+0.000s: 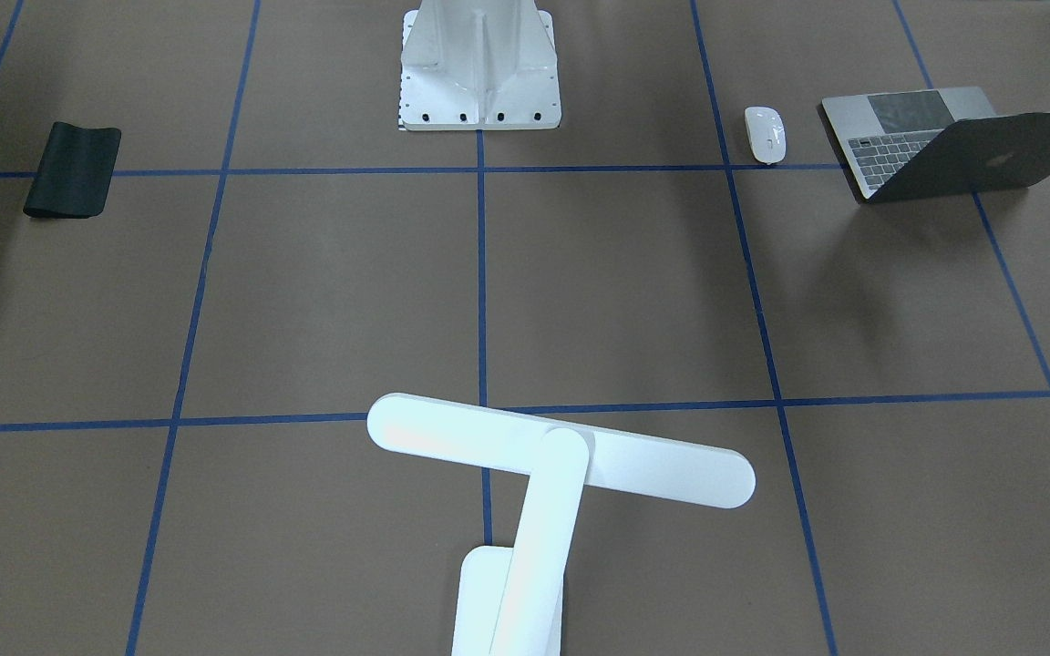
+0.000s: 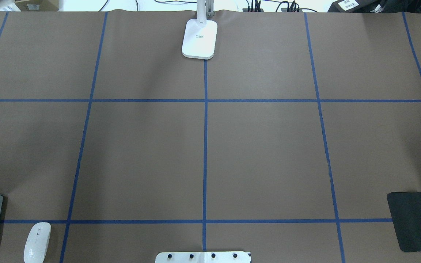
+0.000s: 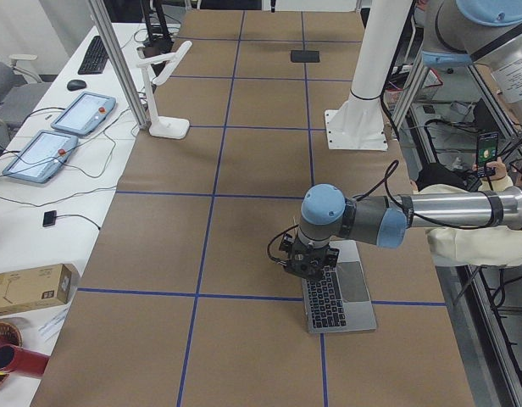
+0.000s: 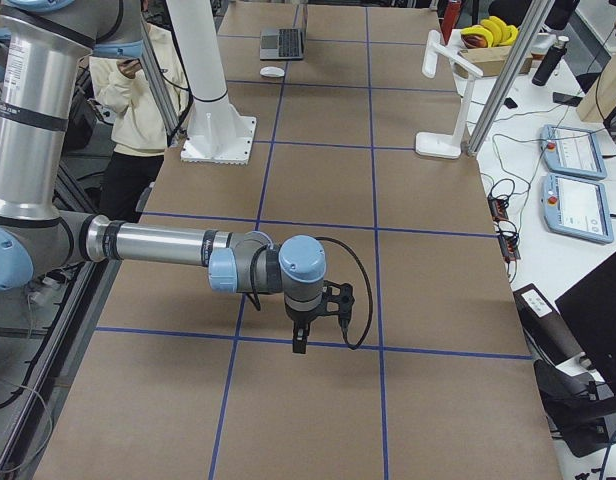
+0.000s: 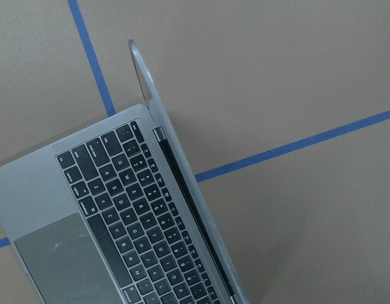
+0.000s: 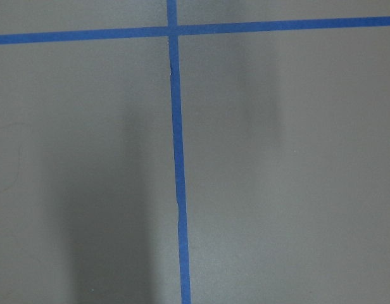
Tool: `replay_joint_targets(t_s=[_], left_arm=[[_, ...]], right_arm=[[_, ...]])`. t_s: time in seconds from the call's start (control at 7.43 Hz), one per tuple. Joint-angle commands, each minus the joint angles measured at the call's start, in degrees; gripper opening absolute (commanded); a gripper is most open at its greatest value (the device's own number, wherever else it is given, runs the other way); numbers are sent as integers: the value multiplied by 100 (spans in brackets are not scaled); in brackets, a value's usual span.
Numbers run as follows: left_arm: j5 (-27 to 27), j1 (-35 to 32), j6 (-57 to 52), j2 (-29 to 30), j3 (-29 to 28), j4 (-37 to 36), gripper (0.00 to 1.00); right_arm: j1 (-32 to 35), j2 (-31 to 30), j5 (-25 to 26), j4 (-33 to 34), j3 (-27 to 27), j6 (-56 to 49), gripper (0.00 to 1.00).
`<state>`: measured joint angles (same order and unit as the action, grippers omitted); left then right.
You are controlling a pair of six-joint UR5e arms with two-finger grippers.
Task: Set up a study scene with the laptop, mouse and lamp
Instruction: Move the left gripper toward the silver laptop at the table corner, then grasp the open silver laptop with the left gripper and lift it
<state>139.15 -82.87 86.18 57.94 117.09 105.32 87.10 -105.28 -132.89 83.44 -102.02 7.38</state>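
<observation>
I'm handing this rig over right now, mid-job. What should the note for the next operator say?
Left gripper: over the laptop, by its raised lid. It is open; I cannot tell whether it touches the laptop.
Right gripper: hangs over bare table with nothing seen in it. It is open.
Laptop: open, at the robot-side edge on its left.
Mouse: flat beside the laptop on the centre side, not touching it.
Lamp: upright at the middle of the far edge, well away from both.
Done: laptop open, mouse next to it.
Left: probably bringing the lamp over to them.
</observation>
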Motion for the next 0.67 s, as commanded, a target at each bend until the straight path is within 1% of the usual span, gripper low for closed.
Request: replay_joint_targets(t_s=[0.0,0.13,0.4,0.54], left_arm=[[-54,7,512,208,-430,433,100],[-124,16,601,226,-615,637,100],[-134,51,672,349,-731,648,100],[-125,69,681,349,-731,657,91]], right_arm=[[9,-1,0,-3,-11,0,100],[9,-1,-9,-3,-11,0,100],[9,-1,0,-3,-20,-9,100],[9,-1,-9,-3,-20,-9,100]])
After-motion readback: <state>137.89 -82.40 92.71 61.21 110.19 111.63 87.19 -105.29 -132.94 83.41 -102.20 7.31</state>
